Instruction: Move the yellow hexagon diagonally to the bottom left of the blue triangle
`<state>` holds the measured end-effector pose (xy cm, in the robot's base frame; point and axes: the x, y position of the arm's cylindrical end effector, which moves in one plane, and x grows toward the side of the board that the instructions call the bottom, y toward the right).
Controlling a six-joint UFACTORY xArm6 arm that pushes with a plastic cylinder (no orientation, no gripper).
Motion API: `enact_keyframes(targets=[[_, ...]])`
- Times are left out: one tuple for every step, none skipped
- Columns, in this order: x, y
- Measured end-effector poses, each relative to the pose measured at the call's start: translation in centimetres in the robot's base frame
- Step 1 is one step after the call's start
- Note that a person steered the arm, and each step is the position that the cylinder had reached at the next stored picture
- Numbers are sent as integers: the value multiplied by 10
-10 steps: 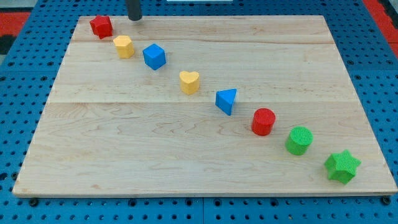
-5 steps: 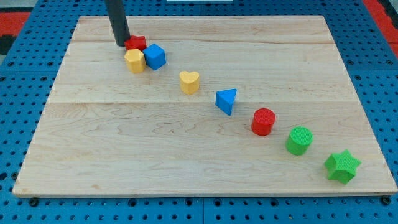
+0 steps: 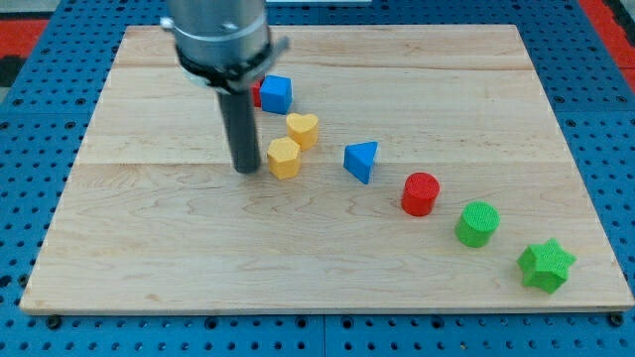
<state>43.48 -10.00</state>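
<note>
Pale wooden counter [image 3: 298,268] fills the camera view, lying on a blue pegboard [image 3: 30,178]. My tool is a bare dark rod with nothing to clench or grasp; my tip [image 3: 245,169] rests on the wood just at the view's left of the yellow hexagon block [image 3: 283,158], close enough that I cannot tell whether they touch. The yellow heart block [image 3: 303,129] sits against the hexagon's upper right. Above it are the blue cube [image 3: 276,93] and, mostly hidden behind my rod, a red block [image 3: 257,93]. The blue triangle block [image 3: 361,161] lies to the view's right of the hexagon, apart from it. Further right and lower follow the red cylinder [image 3: 420,193], green cylinder [image 3: 477,223] and green star [image 3: 546,265].
</note>
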Motion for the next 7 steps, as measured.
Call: enact_keyframes(targets=[[-26, 10], [-26, 64], [2, 82], [55, 82], [27, 83], [3, 45], [72, 77]])
